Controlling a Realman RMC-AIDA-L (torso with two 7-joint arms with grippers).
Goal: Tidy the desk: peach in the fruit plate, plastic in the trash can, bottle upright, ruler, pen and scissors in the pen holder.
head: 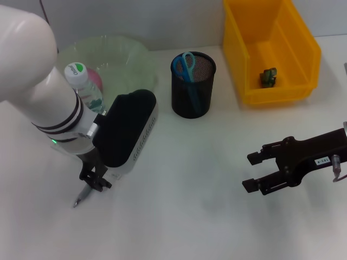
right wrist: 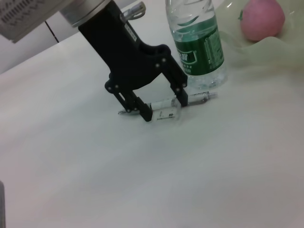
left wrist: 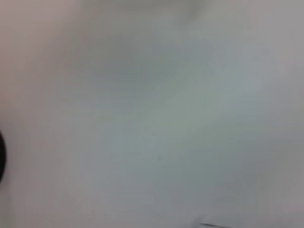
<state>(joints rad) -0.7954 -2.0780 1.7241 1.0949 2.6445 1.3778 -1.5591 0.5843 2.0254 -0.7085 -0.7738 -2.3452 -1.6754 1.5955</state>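
Step in hand: the pen is being picked up from the tabletop; in the head view it lies at about 8 o'clock from the pen holder, just beside the bottle.
Left gripper: it is lowered over the pen, both fingers in line along the barrel. The jaws are seen spread along the pen; it cannot be told whether they already press on it.
Right gripper: it is held above the tabletop at about 4 o'clock from the pen holder, with the jaws released and nothing between them.
Already done, as judged: the peach is in the fruit plate, the bottle stands upright, the scissors are in the pen holder, and a small crumpled thing lies in the yellow bin.
Ruler: it is not seen.
Next move: probably the jaws must be clenched on the barrel, the pen lifted straight up, carried toward 2 o'clock and turned upright over the holder's mouth.
Caution: the bottle stands close and could be knocked over by the arm.
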